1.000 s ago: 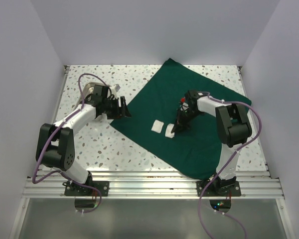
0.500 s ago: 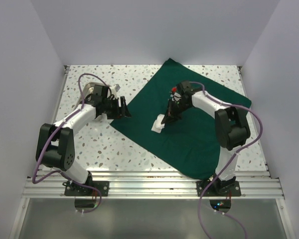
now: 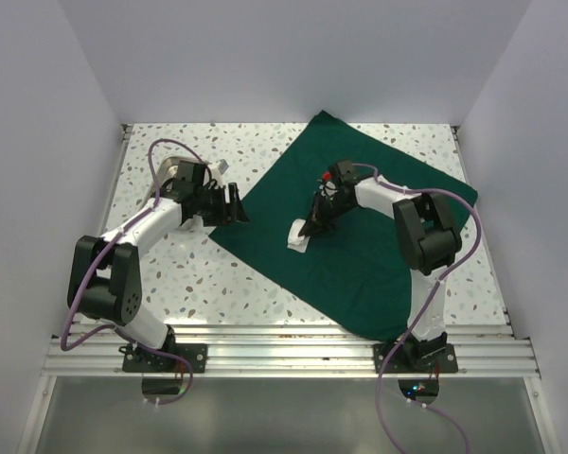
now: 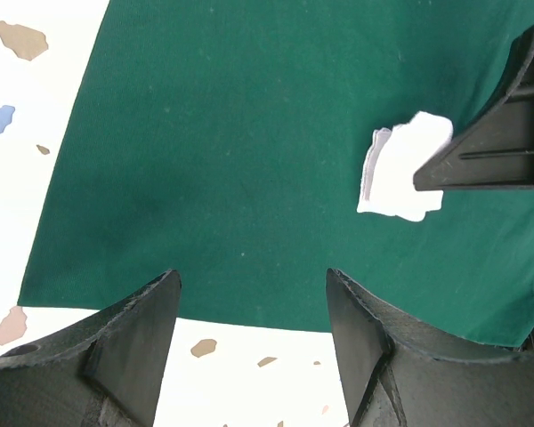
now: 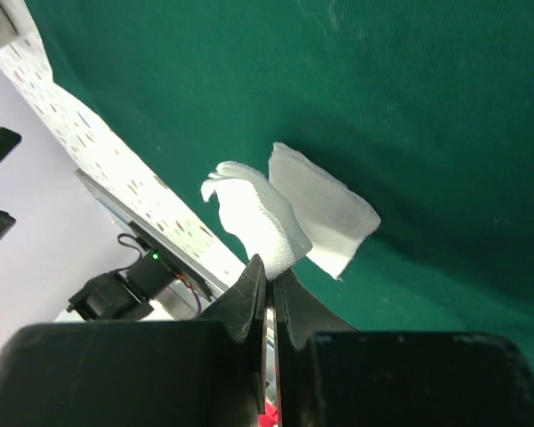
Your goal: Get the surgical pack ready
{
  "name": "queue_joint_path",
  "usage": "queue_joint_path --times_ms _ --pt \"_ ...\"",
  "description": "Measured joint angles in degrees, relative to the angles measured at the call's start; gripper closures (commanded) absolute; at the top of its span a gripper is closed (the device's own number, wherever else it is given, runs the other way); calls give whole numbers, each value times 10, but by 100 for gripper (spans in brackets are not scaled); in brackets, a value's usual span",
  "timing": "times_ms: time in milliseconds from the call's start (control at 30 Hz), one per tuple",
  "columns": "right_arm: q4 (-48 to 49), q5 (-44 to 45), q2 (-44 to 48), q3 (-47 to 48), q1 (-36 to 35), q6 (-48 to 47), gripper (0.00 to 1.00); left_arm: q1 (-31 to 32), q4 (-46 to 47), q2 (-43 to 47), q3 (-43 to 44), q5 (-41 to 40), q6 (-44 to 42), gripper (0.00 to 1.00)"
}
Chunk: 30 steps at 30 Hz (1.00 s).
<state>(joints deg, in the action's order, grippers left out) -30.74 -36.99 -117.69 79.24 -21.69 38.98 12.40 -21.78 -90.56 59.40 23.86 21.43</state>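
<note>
The surgical pack is a dark green drape (image 3: 379, 260) spread flat, its corners pointing across the speckled table. In the right wrist view my right gripper (image 5: 269, 267) is shut on a crumpled white gauze square (image 5: 249, 218), which overlaps a second gauze square (image 5: 329, 209) lying flat on the drape (image 5: 427, 107). From above, that gripper (image 3: 309, 229) sits over the gauze (image 3: 299, 240) near the drape's left part. My left gripper (image 3: 237, 207) hovers open at the drape's left corner with nothing between its jaws. Its own view shows the drape's edge (image 4: 231, 133) and the gauze (image 4: 393, 173).
A small shiny metal tray (image 3: 171, 171) stands at the back left, partly hidden behind the left arm. Bare speckled table (image 3: 208, 274) lies left of the drape. White walls close in three sides, and an aluminium rail (image 3: 284, 342) runs along the near edge.
My right gripper has carried its gauze square leftward and back across the drape, from beside the other square to over it. The left arm has stayed still.
</note>
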Motion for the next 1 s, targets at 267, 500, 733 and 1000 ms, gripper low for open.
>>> queue_joint_path --times_ms 267,500,733,1000 --pt "25 0 -3 -7 0 15 100 0 -1 0 0 0 -2 30" --pt "22 6 -4 -24 0 15 100 0 -2 0 0 2 -11 30" --pt "18 17 -4 -30 -1 13 91 0 -2 0 0 4 -11 30" --pt "1 25 -4 -29 -1 2 69 0 -2 0 0 5 -11 30"
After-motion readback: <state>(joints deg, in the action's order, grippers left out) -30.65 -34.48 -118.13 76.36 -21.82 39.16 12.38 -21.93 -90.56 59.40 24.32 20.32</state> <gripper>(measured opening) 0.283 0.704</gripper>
